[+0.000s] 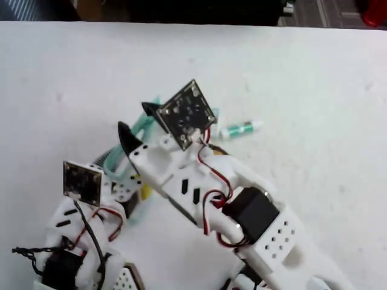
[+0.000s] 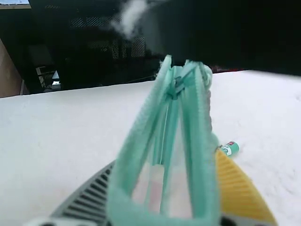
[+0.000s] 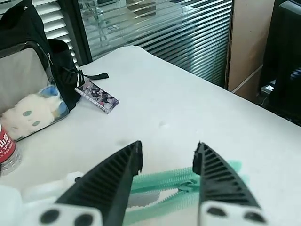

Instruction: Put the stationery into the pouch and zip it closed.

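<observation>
Teal-zippered clear pouch (image 2: 195, 141) is standing on edge on the white table (image 1: 314, 78), its near end being clamped between the grey and yellow jaws of the left gripper (image 2: 164, 162). Right gripper (image 3: 167, 150) is hovering just above the zipper, black jaws spread and holding nothing. Green-and-white tube (image 1: 242, 128) is lying near the pouch, outside it

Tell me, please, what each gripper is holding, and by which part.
The left gripper clamps the clear soft pouch with the teal zipper by its near end. The right gripper holds nothing; its jaws stand open above the pouch.
</observation>
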